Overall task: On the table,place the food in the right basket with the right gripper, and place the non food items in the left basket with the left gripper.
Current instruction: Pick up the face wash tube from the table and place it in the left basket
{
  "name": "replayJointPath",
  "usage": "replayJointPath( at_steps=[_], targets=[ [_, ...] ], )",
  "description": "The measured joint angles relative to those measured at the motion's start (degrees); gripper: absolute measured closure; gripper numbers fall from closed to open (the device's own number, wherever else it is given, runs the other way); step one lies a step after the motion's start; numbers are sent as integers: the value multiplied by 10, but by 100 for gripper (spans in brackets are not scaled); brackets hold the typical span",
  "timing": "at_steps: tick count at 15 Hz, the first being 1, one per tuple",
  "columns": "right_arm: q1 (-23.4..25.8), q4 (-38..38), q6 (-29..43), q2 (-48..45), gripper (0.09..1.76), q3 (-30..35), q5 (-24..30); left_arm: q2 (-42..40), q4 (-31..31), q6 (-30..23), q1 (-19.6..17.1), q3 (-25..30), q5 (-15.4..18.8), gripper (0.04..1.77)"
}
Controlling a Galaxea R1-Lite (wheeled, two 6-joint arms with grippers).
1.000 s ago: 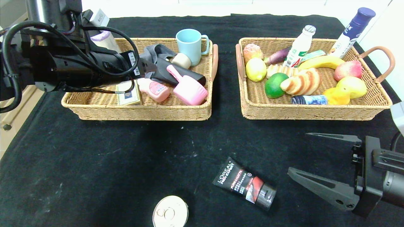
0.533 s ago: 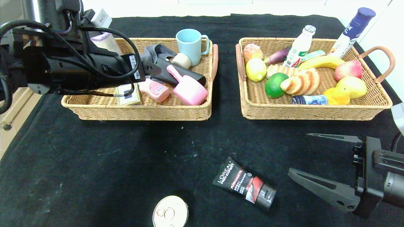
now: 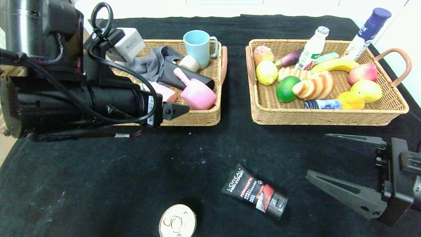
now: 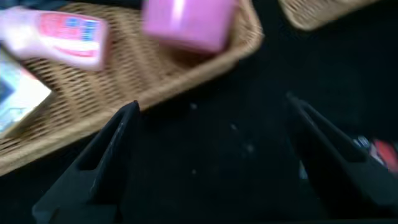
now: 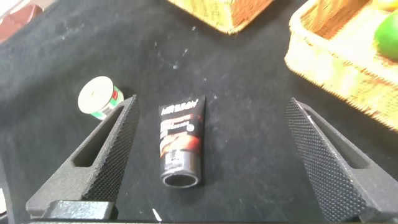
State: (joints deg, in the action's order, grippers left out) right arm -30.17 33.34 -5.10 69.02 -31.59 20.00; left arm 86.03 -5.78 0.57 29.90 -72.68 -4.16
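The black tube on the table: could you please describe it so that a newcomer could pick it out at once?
Start from the two wicker baskets: the left basket and the right basket. On the black cloth in front of the gap between them lies the black tube, flat. Unlike the round can beside it, it is long, with white lettering and a red patch.

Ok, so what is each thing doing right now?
Left gripper: open, empty, above the left wicker basket's front edge.
Right gripper: open, empty, well above the table.
Black face-wash tube: lying flat on the black tablecloth.
Round tin can: upright.
Right wicker basket: full of food.
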Motion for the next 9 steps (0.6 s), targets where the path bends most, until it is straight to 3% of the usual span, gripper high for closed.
replayJointPath(
  at_steps=[4,9],
  targets=[
    [22,-83,0,-24,14,-29,5,-22,-1,89,38,39,61,13],
    [40,-233,5,-78,14,-92,11,6,-2,198,96,60,68,12]
  ],
)
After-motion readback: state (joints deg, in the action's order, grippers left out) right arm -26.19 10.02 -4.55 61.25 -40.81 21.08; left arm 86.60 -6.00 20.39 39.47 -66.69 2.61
